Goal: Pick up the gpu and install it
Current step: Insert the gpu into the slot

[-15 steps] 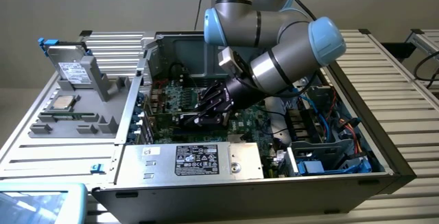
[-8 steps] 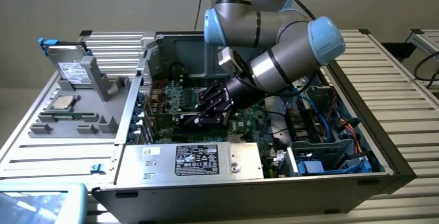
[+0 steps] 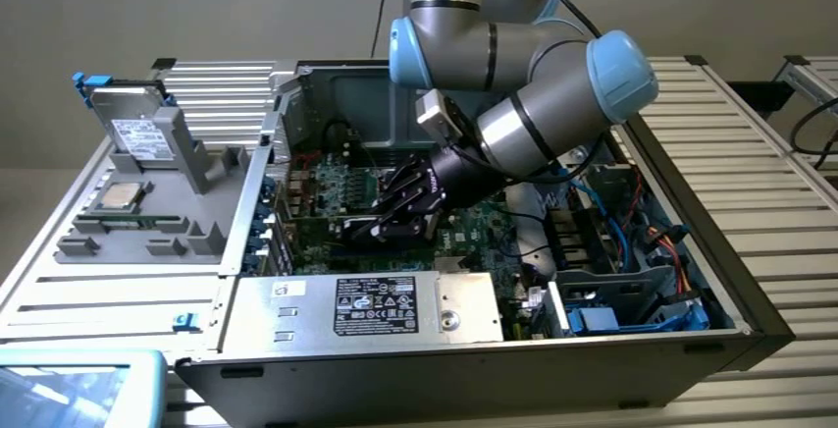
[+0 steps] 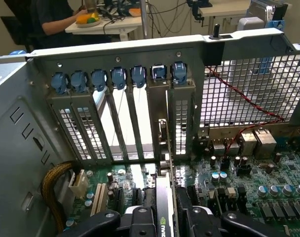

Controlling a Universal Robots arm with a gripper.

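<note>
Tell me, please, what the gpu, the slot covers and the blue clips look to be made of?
The gpu: green circuit board, silver metal bracket, edge-on between the gripper fingers. Slot covers: thin perforated grey sheet metal, dull sheen. Blue clips: probably moulded plastic, smooth and uniformly coloured.

The jaws clamp the gpu (image 4: 162, 217) edge-on above the motherboard (image 4: 248, 192), its bracket (image 4: 163, 143) aligned with the case's rear slot covers (image 4: 115, 123).

Plain grey wall (image 3: 196, 6), cluttered desk (image 4: 115, 22)
</note>
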